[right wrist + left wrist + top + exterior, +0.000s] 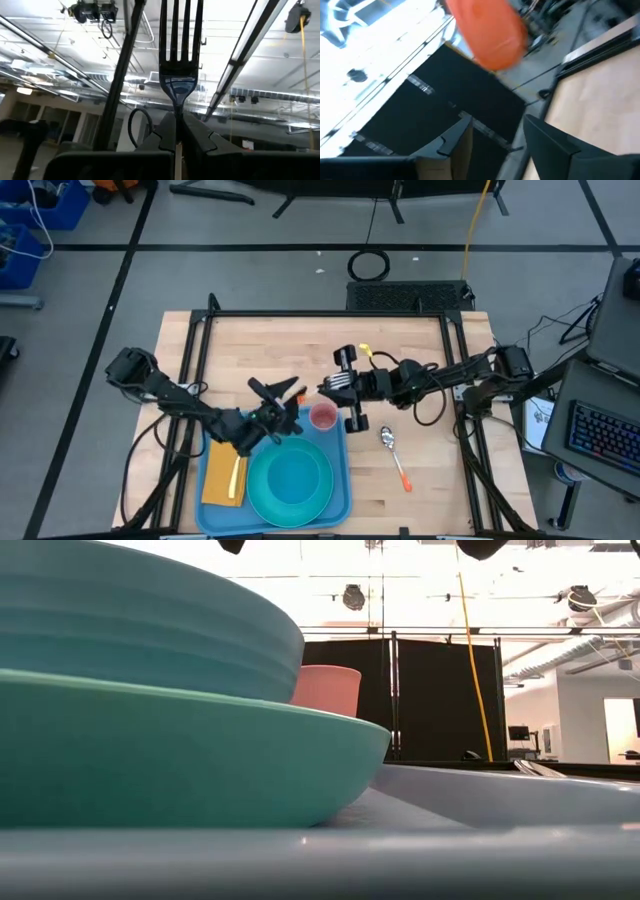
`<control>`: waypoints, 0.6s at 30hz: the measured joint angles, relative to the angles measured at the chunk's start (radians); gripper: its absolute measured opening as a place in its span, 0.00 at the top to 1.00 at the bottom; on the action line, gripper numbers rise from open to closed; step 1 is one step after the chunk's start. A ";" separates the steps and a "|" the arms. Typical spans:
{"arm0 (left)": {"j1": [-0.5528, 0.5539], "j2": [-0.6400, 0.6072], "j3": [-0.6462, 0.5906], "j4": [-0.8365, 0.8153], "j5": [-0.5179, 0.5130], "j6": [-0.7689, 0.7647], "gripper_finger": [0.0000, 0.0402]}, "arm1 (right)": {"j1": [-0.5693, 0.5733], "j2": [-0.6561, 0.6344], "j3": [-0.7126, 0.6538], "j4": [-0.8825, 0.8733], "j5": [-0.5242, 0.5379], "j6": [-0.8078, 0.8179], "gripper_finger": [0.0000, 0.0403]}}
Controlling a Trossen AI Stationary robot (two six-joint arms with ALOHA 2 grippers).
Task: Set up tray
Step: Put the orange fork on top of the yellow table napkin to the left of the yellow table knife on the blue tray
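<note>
- Light-blue tray (342, 485) at the near edge of the wooden tabletop (420, 350), slightly left of centre, long axis running left to right.
- Already on the tray: teal plate (290, 482) in the middle, yellow napkin (226, 478) along the left side, pink cup (322, 417) at the far right corner.
- Right gripper (340, 383) just beyond the tray's far right corner, above the tabletop, jaws clamped narrow on the handle of a fork (179, 45); tines pointing up and away from the wrist in the right wrist view.
- Tray lying toward the near side and slightly left from those jaws; right arm plainly the one carrying the piece to be placed.
- Judged next call: fork's handle passed to the left gripper.
- Left gripper (282, 402) hovering over the tray's far edge, close beside the cup, jaws part open and holding nothing.
- In the way: the cup directly between fork and plate; risk of a knock judged real if either arm crosses low.
- Spoon (394, 457) with an orange handle on bare tabletop right of the tray, well clear of both arms, not yet set.
</note>
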State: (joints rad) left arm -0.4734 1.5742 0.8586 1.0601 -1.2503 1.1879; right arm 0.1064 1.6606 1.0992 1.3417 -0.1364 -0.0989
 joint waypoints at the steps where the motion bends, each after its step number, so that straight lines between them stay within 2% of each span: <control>1: 0.007 0.000 0.000 0.032 -0.010 0.038 0.57 | -0.008 0.000 0.000 -0.003 0.000 0.000 1.00; 4: 0.021 0.000 0.000 0.141 -0.014 0.126 0.64 | -0.038 0.001 0.000 -0.008 -0.025 0.011 1.00; 9: 0.037 0.002 0.001 0.157 0.011 0.244 0.74 | -0.131 -0.005 0.000 0.011 -0.118 0.168 1.00; 13: 0.058 0.000 0.001 0.167 0.036 0.251 0.75 | -0.204 -0.005 0.000 0.042 -0.181 0.265 1.00; 18: 0.093 0.000 0.001 0.174 0.076 0.245 0.74 | -0.244 -0.004 0.000 0.057 -0.212 0.370 1.00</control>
State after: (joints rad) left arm -0.3805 1.5745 0.8593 1.2344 -1.1745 1.4327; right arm -0.1372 1.6570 1.0988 1.3987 -0.3489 0.2715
